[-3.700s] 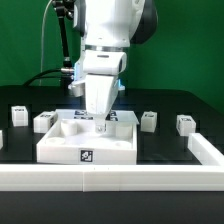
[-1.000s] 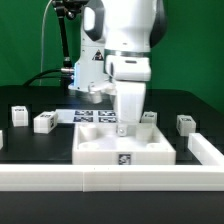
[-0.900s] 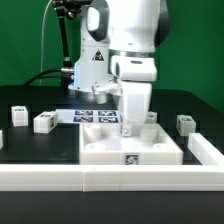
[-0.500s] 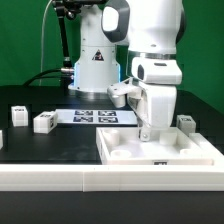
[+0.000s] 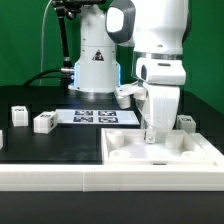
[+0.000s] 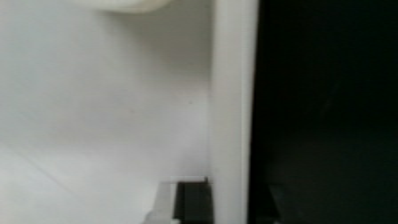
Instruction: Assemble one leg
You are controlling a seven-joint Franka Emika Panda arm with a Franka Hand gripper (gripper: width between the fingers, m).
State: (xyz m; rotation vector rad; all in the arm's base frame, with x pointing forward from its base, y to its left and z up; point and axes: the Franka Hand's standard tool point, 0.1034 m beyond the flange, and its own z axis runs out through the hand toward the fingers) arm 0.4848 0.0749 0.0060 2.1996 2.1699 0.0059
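The large white tray-like square part (image 5: 125, 152) lies at the exterior view's right, in the corner of the white border wall. My gripper (image 5: 151, 137) stands upright over its back rim and is shut on that rim. In the wrist view the tray's floor (image 6: 89, 110) and rim (image 6: 235, 90) fill the left part of the picture, with one dark fingertip (image 6: 192, 203) inside the rim. Four small white legs with tags show: three at the left (image 5: 18, 115) (image 5: 44, 122) and one at the right (image 5: 186, 122) behind the tray. They lie apart from my gripper.
The marker board (image 5: 95, 116) lies flat at the back middle, in front of the robot base. A white border wall runs along the front (image 5: 60, 180) and the right side (image 5: 210, 148) of the black table.
My gripper has slid the tray from the middle to the exterior view's right, up to the right border wall. The legs on the left have not moved.
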